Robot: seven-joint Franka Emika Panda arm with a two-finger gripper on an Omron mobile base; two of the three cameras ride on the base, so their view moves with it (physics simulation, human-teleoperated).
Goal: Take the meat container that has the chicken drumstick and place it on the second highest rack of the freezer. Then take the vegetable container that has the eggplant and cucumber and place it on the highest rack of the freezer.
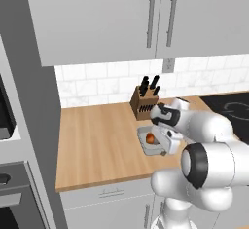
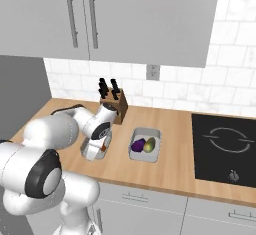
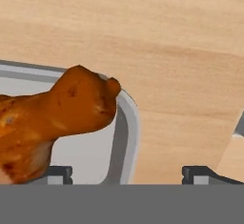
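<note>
First step in hand: the grey shallow meat container (image 1: 146,143) with the glossy orange-brown chicken drumstick (image 3: 52,118) sits on the wooden counter (image 1: 97,140), just in front of the brown wooden knife block (image 1: 145,102). The white arm's two-finger gripper (image 3: 126,173) is low over it, fingers apart and straddling the container's rim, nothing clamped yet. Next, I judge: close on the rim, then lift level.
</note>
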